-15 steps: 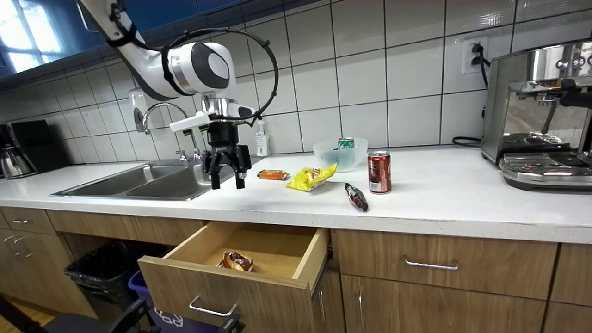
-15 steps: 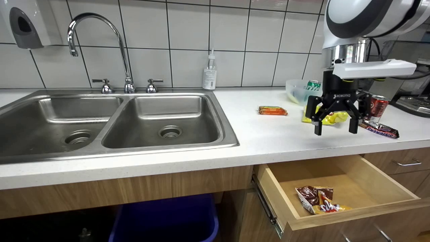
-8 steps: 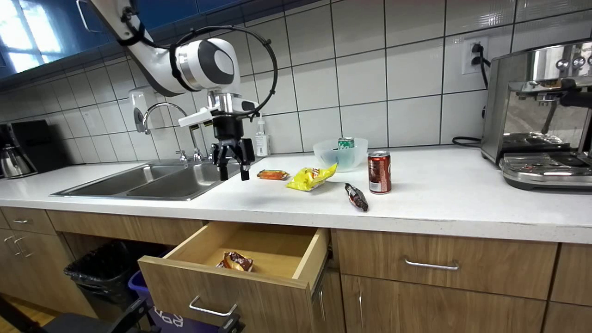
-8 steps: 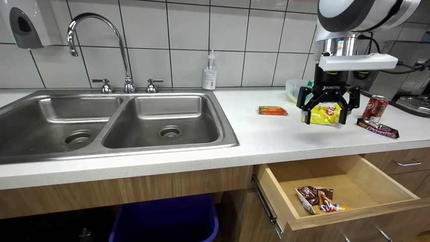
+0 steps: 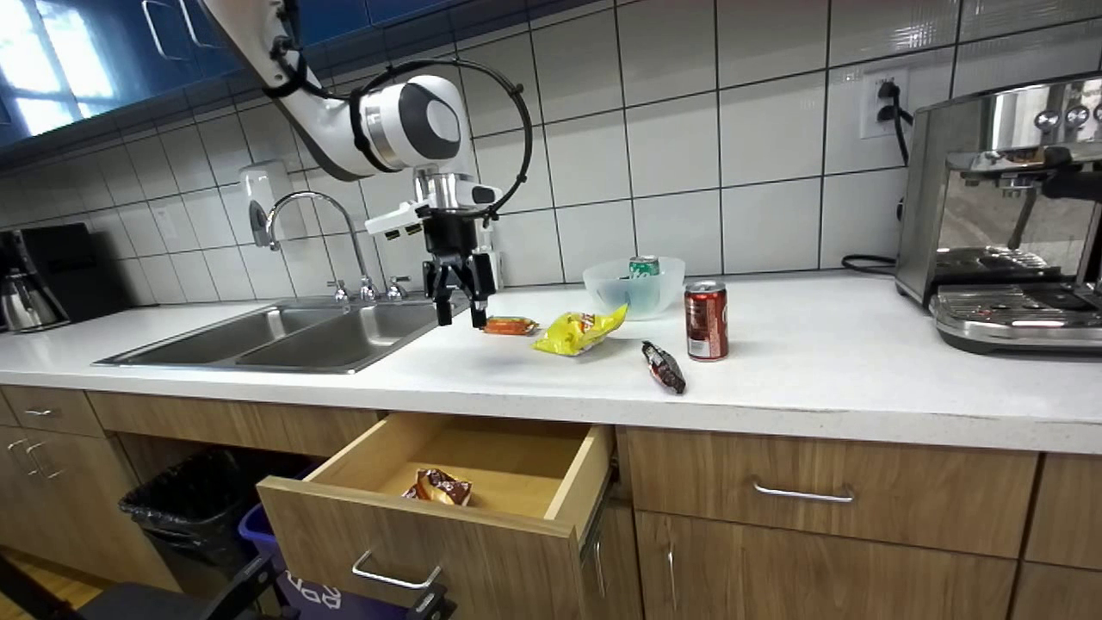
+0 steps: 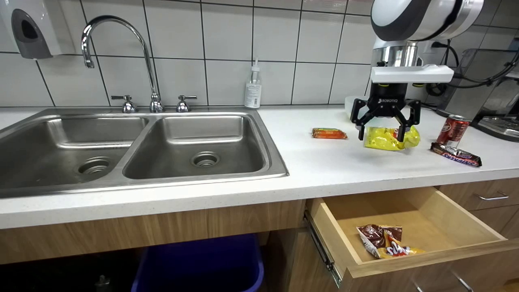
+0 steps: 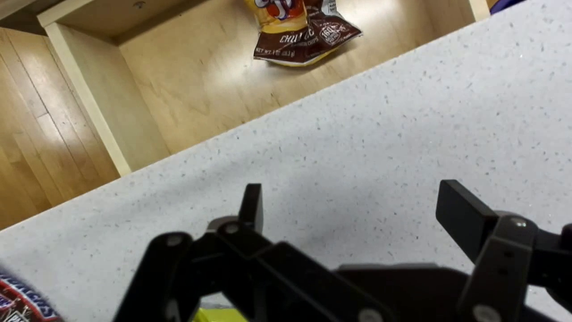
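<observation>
The gripper (image 6: 381,137) hangs pointing down above the white desk (image 6: 308,162), its two fingers (image 7: 462,214) spread wide apart; in the wrist view, speckled desk surface shows through the gap between them. The nearest things are a yellow bag (image 5: 572,334) and an orange packet (image 6: 329,133), both lying on the desk, apart from the gripper. The packet is between the sink (image 6: 227,162) and the bag, which shows only as a sliver at the bottom of the wrist view. A red can (image 5: 707,320) stands upright near the bag, with a dark candy bar (image 6: 456,155) lying close by. Just behind the bag sits a cloudy bowl (image 5: 663,297) with a green can (image 5: 643,267) in it. Below the edge of the desk, a wooden drawer (image 6: 442,219) stands pulled out, and a brown and yellow snack bag (image 6: 383,241) lies inside it, visible in both exterior views.
</observation>
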Controlling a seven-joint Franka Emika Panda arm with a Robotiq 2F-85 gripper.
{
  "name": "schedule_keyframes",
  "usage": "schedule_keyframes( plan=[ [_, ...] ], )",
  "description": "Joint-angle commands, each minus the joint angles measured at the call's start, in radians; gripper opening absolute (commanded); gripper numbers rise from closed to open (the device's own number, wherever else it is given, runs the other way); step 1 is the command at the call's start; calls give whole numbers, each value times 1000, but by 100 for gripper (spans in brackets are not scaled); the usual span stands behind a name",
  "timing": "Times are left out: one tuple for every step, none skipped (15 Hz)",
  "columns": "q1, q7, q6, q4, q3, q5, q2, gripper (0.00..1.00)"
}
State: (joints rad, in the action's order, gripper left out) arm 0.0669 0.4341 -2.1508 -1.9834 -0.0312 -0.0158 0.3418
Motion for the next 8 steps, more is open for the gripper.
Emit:
schedule_keyframes(
  plan=[
    [-4, 35, 9, 94, -18, 22, 62, 100],
    [-6, 40, 8, 112, -23, 28, 75, 100],
    [-6, 48, 6, 129, -29, 31, 88, 100],
    [-9, 51, 5, 146, -34, 41, 102, 100],
    [-9, 58, 3, 160, -39, 46, 113, 100],
    [-12, 62, -1, 174, -43, 56, 123, 100],
    [-14, 68, -4, 188, -47, 65, 133, 100],
    [-18, 71, -6, 200, -52, 75, 142, 100]
  ],
)
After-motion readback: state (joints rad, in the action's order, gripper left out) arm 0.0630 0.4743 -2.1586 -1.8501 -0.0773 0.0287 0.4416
